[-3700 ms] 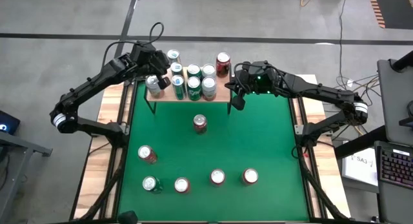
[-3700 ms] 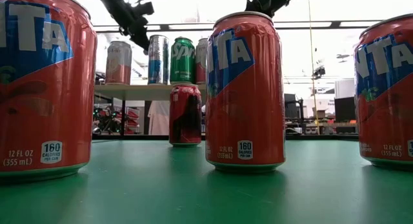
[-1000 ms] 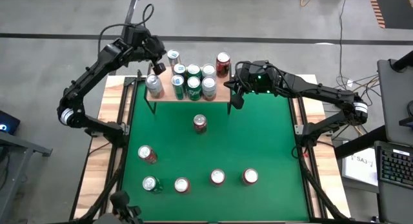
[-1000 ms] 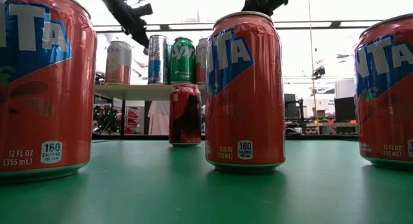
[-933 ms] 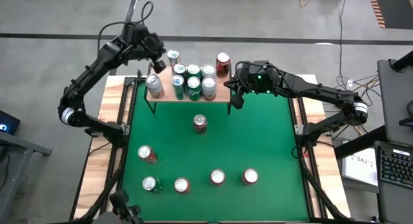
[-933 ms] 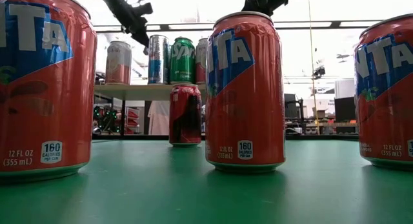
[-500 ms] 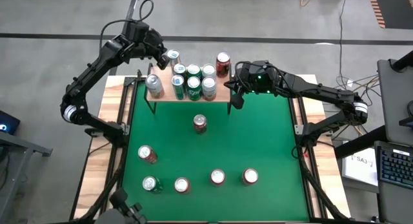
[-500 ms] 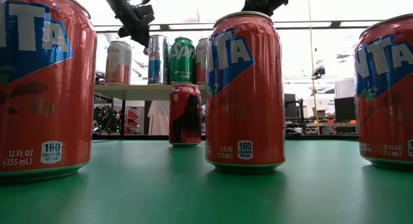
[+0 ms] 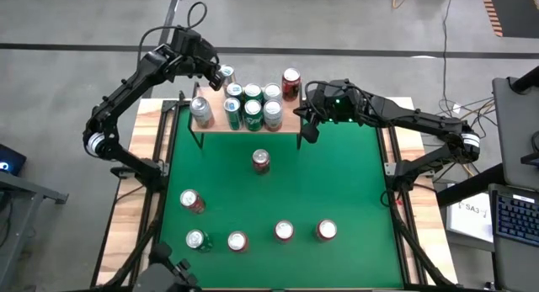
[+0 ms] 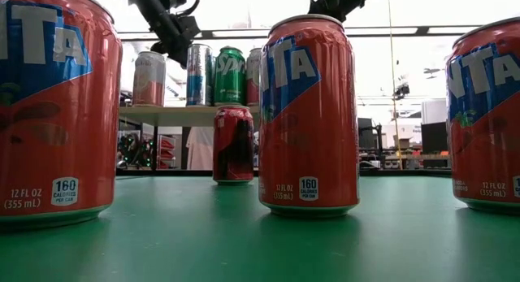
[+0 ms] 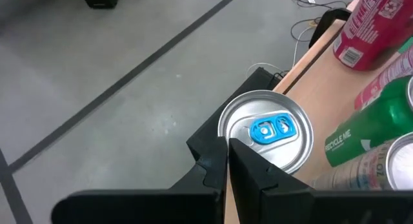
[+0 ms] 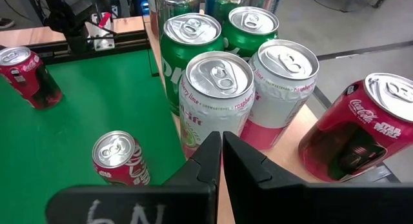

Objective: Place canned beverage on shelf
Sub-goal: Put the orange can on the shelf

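Two claws shut, empty | left claw (image 9: 216, 72) above shelf (image 9: 290, 118) corner can (image 11: 266, 130) | step: between cans | next: fetch table can (image 9: 261, 161)

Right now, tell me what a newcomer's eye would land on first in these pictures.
The cluster of cans packed on the shelf at the table's far edge draws the eye first, with the left gripper shut above the blue-tabbed can at the shelf's far left corner. In the low view, big red soda cans fill the foreground. The right gripper, also shut, waits by the shelf's right end.
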Controlling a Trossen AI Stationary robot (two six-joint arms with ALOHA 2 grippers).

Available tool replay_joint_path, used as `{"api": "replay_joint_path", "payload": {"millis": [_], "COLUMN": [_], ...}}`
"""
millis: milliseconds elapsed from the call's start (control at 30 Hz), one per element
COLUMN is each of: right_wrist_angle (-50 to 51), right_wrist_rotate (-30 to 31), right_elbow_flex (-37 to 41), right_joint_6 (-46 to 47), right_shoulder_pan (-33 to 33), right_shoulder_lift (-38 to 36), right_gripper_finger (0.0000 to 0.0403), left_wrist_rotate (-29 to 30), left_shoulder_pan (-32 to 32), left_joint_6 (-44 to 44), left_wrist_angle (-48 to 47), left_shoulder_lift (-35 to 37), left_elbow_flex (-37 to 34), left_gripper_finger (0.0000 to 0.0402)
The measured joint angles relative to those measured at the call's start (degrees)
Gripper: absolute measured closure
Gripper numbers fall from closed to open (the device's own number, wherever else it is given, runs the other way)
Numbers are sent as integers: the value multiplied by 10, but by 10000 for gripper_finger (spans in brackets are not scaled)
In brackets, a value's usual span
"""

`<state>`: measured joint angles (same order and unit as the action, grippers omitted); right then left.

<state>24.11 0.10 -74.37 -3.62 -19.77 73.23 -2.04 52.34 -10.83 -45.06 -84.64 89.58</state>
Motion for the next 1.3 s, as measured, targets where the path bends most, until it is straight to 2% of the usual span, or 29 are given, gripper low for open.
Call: {"api": "replay_joint_path", "payload": {"millis": [167,300,367,733,900,1300], "right_wrist_angle": [0,0,0,1,1,1], "right_wrist_rotate": [0,0,0,0,0,0], "right_elbow_flex": [0,0,0,0,0,0], "right_joint_6": [-1,-2,-2,-4,-4,-1], "right_shoulder_pan": [0,0,0,0,0,0], "right_shoulder_lift": [0,0,0,0,0,0], "right_gripper_finger": [394,394,394,394,394,394], "left_wrist_rotate": [7,66,77,68,30,25], "left_shoulder_pan": [0,0,1,0,-2,-4], "left_joint_6": [-1,-14,-17,-5,-4,9], "left_wrist_angle": [-10,-44,-57,-54,-50,-50], "left_shoulder_lift": [1,4,4,3,3,-5], "left_elbow_flex": [5,16,16,15,14,14], "left_gripper_finger": [402,402,402,402,402,402]}}
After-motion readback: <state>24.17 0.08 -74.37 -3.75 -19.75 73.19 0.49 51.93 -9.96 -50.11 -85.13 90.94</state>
